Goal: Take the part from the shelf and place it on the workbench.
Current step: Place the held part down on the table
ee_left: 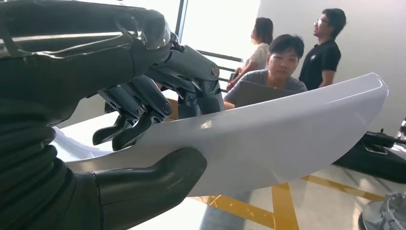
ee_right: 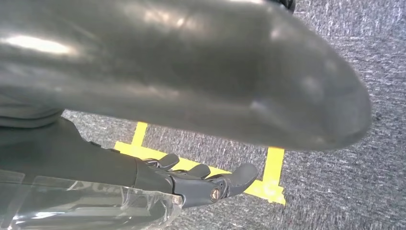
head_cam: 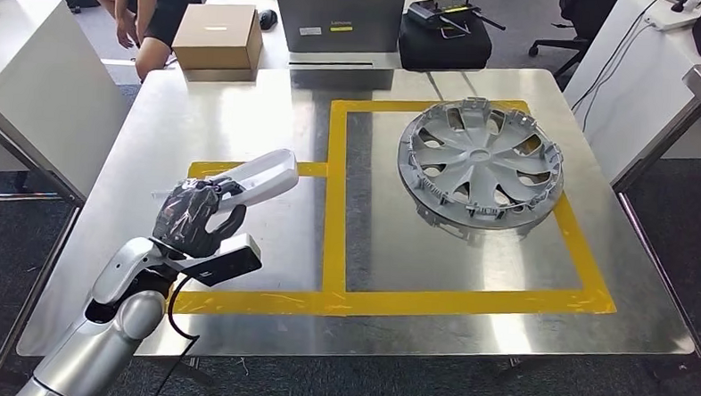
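My left hand (head_cam: 193,216) holds a white curved plastic part (head_cam: 263,178) a little above the left side of the metal workbench (head_cam: 244,104). In the left wrist view the thumb (ee_left: 158,177) presses the part (ee_left: 287,129) from one side and the dark fingers (ee_left: 139,112) wrap over the other. The part's free end points toward the bench's far side, over a yellow tape line (head_cam: 305,168). My right hand (ee_right: 201,184) hangs over grey carpet with its fingers loosely extended and nothing in them.
A grey wheel cover (head_cam: 481,161) lies inside the yellow taped rectangle (head_cam: 331,251) on the right of the bench. Beyond the far edge are a cardboard box (head_cam: 217,36), a laptop (head_cam: 339,21), a black bag (head_cam: 445,37) and a seated person (head_cam: 145,10). Three people (ee_left: 282,62) are nearby.
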You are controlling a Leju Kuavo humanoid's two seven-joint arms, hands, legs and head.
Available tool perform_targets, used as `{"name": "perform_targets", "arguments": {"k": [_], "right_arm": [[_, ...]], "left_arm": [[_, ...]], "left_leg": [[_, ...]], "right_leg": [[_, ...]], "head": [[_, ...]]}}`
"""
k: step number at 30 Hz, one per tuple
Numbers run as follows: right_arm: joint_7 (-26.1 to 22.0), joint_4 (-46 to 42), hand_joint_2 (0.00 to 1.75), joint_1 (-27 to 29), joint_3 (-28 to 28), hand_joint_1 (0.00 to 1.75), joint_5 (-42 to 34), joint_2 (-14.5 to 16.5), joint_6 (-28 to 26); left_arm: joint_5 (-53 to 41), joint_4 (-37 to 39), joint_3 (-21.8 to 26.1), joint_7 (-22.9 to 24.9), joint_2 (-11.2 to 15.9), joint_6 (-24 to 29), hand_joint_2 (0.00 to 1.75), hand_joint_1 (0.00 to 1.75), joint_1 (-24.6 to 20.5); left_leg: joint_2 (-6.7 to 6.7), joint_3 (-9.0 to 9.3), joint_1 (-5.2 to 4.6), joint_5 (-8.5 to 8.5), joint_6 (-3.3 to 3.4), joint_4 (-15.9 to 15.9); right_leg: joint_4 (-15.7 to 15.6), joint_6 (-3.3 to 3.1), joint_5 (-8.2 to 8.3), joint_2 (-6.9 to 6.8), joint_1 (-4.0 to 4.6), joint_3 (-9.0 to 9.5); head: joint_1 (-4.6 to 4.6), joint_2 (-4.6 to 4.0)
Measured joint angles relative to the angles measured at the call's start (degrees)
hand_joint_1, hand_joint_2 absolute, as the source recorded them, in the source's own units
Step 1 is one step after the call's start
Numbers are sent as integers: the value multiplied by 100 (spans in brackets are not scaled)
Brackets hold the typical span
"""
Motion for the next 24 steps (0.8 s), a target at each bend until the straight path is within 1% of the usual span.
{"name": "perform_targets", "arguments": {"k": [1, 2, 3, 4, 5, 6, 7, 8, 9, 10, 11, 12, 13, 14, 15, 16, 17, 18, 19, 20, 21, 22, 23, 24], "right_arm": [[9, -1, 0, -12, 2, 0, 1, 3, 0], [17, -2, 0, -28, 5, 0, 1, 13, 0], [25, -2, 0, -47, 8, 0, 2, 19, 0], [34, -3, 0, -63, 12, 0, 2, 26, 0], [46, -4, 0, -76, 18, 0, 3, 31, 0], [60, -4, 0, -86, 24, 0, 3, 28, 0], [70, -4, 0, -89, 30, 0, 4, 30, -1], [75, -4, 0, -92, 35, 0, 4, 30, -2], [78, -4, 0, -98, 38, 0, 5, 29, -4], [79, -4, 0, -101, 40, 0, 7, 27, -8], [79, -4, 0, -105, 43, 0, 8, 23, -10], [80, -4, 0, -106, 44, 0, 10, 19, -13], [81, -4, 0, -105, 46, 0, 12, 14, -15], [85, -4, 0, -107, 50, 0, 15, 9, -15], [92, -5, 0, -113, 54, 0, 24, 0, -15], [109, -7, 0, -125, 60, 0, 36, -11, -15], [132, -9, 0, -146, 70, 0, 49, -21, -15], [157, -13, 0, -168, 83, 0, 61, -29, -15], [183, -15, 0, -190, 100, 0, 68, -33, -14], [201, -17, 0, -206, 116, 0, 71, -34, -14], [211, -19, 0, -215, 130, 0, 70, -35, -14], [219, -21, 0, -218, 140, 0, 69, -33, -17], [219, -24, 0, -219, 146, 0, 65, -33, -24], [214, -25, 0, -219, 149, 0, 60, -33, -37]], "left_arm": [[24, 42, -11, -20, -1, -34, 175, 175, -25], [58, 81, -24, -43, -2, -68, 175, 175, -60], [96, 120, -39, -68, -5, -101, 175, 175, -102], [130, 171, -57, -97, -9, -140, 175, 175, -144], [160, 231, -74, -124, -15, -181, 175, 175, -181], [180, 293, -90, -146, -22, -213, 175, 175, -210], [190, 351, -107, -161, -32, -235, 175, 175, -229], [195, 399, -123, -169, -44, -243, 175, 175, -250], [199, 437, -139, -174, -60, -247, 175, 175, -273], [203, 474, -157, -179, -77, -252, 175, 175, -295], [216, 515, -178, -188, -89, -270, 175, 175, -315], [239, 561, -204, -199, -101, -305, 175, 175, -324], [266, 613, -241, -214, -113, -354, 175, 175, -325], [306, 675, -287, -235, -127, -417, 175, 175, -328], [348, 746, -340, -261, -152, -482, 175, 175, -334], [393, 831, -407, -302, -187, -550, 175, 175, -348], [436, 928, -481, -352, -225, -610, 175, 175, -366], [468, 1035, -565, -404, -261, -664, 175, 175, -390], [495, 1148, -663, -458, -298, -706, 175, 175, -414], [509, 1253, -761, -499, -330, -734, 175, 175, -435], [520, 1353, -864, -533, -357, -755, 175, 175, -461], [529, 1442, -963, -563, -382, -769, 175, 175, -489], [535, 1518, -1052, -589, -402, -782, 175, 175, -524], [551, 1589, -1138, -612, -415, -796, 175, 175, -566]], "left_leg": [[-1, 189, -9, 224, 46, -418], [1, 376, -24, 378, 96, -803], [3, 511, -43, 467, 139, -1097], [6, 582, -67, 487, 170, -1256], [9, 595, -86, 464, 186, -1293], [10, 614, -94, 475, 200, -1333], [15, 648, -84, 497, 211, -1375], [22, 687, -69, 525, 232, -1429], [27, 724, -53, 555, 251, -1483], [32, 740, -43, 576, 263, -1516], [32, 741, -47, 583, 275, -1525], [31, 738, -50, 582, 275, -1523], [29, 737, -51, 580, 274, -1521], [26, 737, -50, 577, 270, -1516], [21, 737, -46, 569, 259, -1505], [13, 736, -42, 554, 237, -1482], [5, 728, -50, 532, 206, -1452], [0, 714, -62, 510, 174, -1415], [-3, 696, -76, 493, 145, -1384], [-4, 682, -85, 485, 126, -1369], [-3, 674, -82, 480, 114, -1358], [-2, 657, -71, 462, 97, -1342], [1, 627, -61, 407, 75, -1277], [4, 552, -51, 298, 47, -1110]], "right_leg": [[-2, -3, -4, 9, 12, 16], [-6, -3, -6, 16, 28, 23], [-7, -1, -6, 20, 42, 18], [-11, 10, -1, 21, 48, 6], [-17, 29, 6, 19, 48, -7], [-26, 54, 12, 18, 48, -10], [-19, 78, 7, 15, 43, -16], [47, 90, -36, 11, 46, -49], [227, 88, -125, 8, 49, -135], [521, 75, -257, 5, 45, -279], [914, 65, -411, 4, 42, -472], [1295, 70, -534, 4, 34, -664], [1536, 95, -591, 4, 25, -795], [1572, 143, -561, 2, 12, -827], [1346, 207, -440, -1, -5, -729], [918, 272, -266, -11, -27, -526], [518, 302, -119, -19, -39, -328], [205, 293, -10, -21, -45, -176], [39, 258, 40, -21, -42, -97], [33, 202, 39, -13, -29, -98], [26, 159, 48, -6, -31, -102], [27, 130, 51, -3, -40, -102], [26, 96, 54, -1, -51, -96], [22, 68, 56, 0, -64, -89]], "head": [[1, 0], [4, 0], [3, 0], [4, 0], [4, 0], [1, 0], [4, 0], [8, 0], [10, 0], [14, 0], [15, 0], [14, 0], [13, 0], [13, 0], [13, 0], [14, 0], [14, 0], [11, 0], [9, 0], [7, 0], [4, 0], [5, 0], [2, 0], [-3, 0]]}}
